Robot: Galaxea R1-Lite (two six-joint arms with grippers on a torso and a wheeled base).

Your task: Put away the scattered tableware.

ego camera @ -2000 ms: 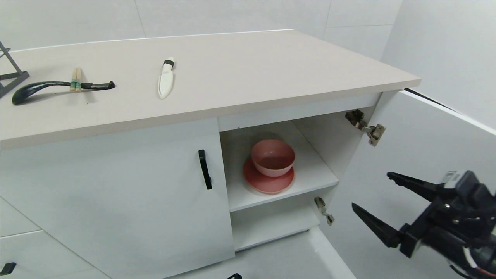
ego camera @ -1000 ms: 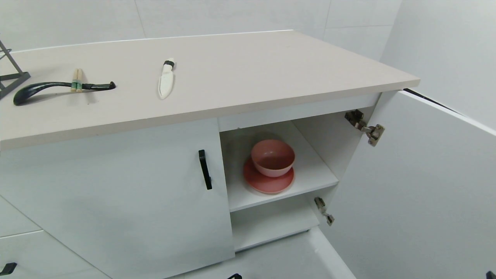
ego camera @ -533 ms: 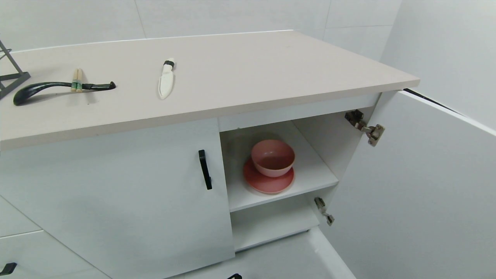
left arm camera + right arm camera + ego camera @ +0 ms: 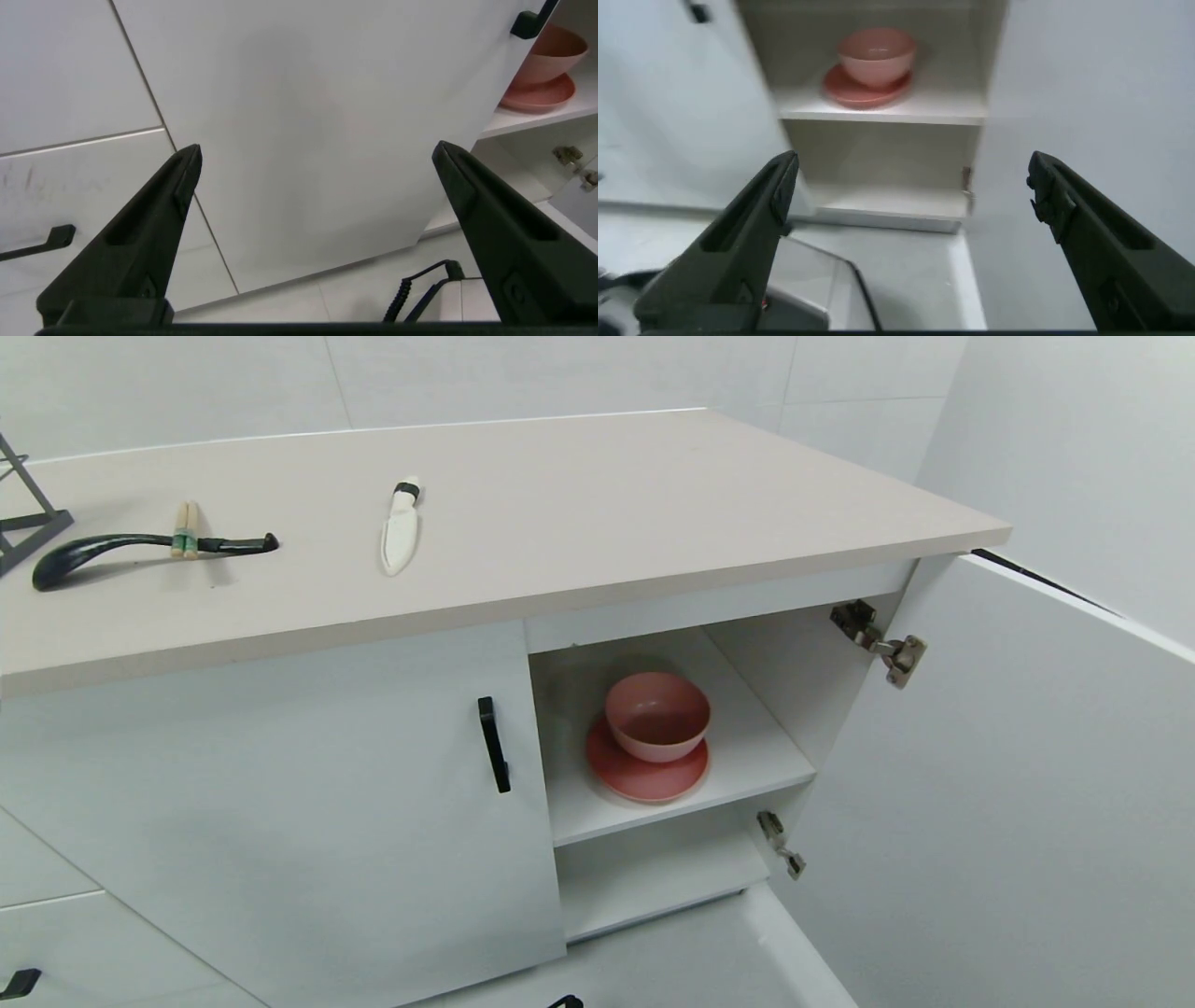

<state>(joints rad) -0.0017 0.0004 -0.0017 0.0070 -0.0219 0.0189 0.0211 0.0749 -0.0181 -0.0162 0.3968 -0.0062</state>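
A pink bowl (image 4: 657,714) sits on a red plate (image 4: 646,775) on the upper shelf (image 4: 747,761) of the open cabinet; the bowl (image 4: 876,55) and plate (image 4: 864,91) also show in the right wrist view, the bowl (image 4: 551,58) in the left wrist view. On the counter (image 4: 579,513) lie a black ladle (image 4: 140,547), wooden chopsticks (image 4: 183,528) across it, and a white sheathed knife (image 4: 400,526). My left gripper (image 4: 318,177) is open, low before the closed door (image 4: 327,121). My right gripper (image 4: 910,187) is open, facing the cabinet opening from a distance.
The right cabinet door (image 4: 1008,775) stands swung open toward me with two hinges (image 4: 882,644). The left door (image 4: 280,821) is closed, with a black handle (image 4: 493,744). A dark wire rack (image 4: 23,513) stands at the counter's far left. A black cable (image 4: 420,285) lies on the floor.
The right gripper, at the head view's lower right two seconds ago, has dropped out of that view. The bowl, plate and counter items have not moved.
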